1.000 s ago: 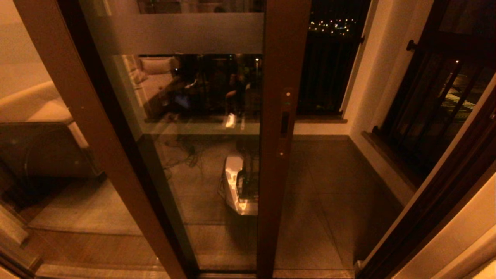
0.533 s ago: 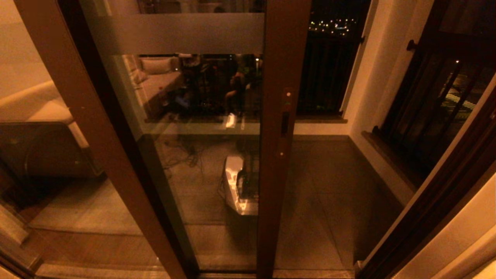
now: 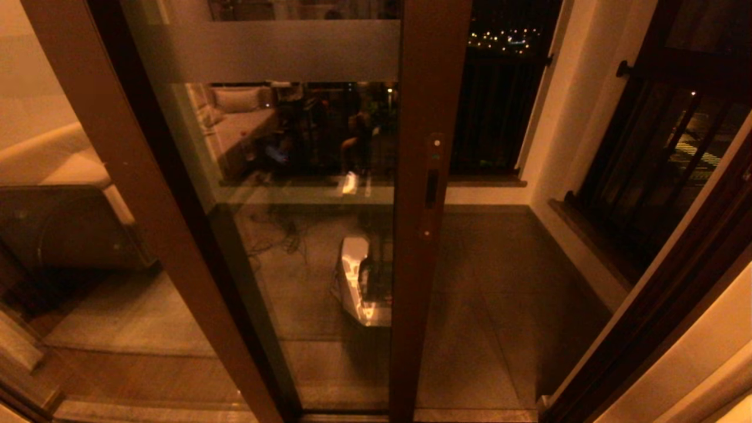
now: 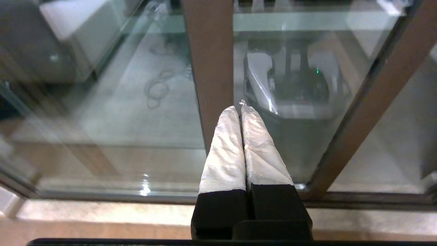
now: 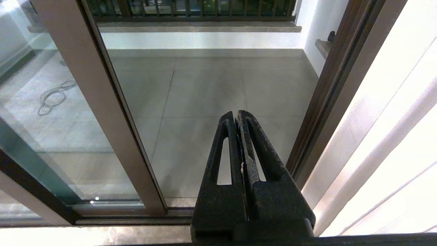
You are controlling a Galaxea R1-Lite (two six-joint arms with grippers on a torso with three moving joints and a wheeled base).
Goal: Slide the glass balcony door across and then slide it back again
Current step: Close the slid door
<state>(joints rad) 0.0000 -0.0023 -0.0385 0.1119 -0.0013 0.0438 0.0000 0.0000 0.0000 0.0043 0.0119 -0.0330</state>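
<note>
The glass balcony door [image 3: 305, 194] fills the left and middle of the head view, its frosted band [image 3: 276, 51] across the top and its brown stile [image 3: 420, 235] running down the centre. To the right of the stile the doorway stands open onto the tiled balcony floor [image 3: 499, 282], with the fixed door jamb [image 3: 652, 305] slanting along the right edge. The door seems to sit partway along its track, neither arm touching it.

The slim recessed handle [image 3: 432, 188] lies in the stile, just above the middle of the frame.

Neither arm shows in the head view. In its wrist view, the left gripper [image 4: 241, 107] has its white-wrapped jaws pressed together, holding nothing, pointing at the lower frame and glass. The right gripper [image 5: 237, 116] likewise has its black jaws closed and empty, aimed at the open gap beside the stile [image 5: 102, 112].

The step in hand is probably reaching for the stile. It would go best with the closed jaws set flat against the stile's edge or hooked into the handle recess, and pushed level along the track, so the panel rolls rather than binds.
</note>
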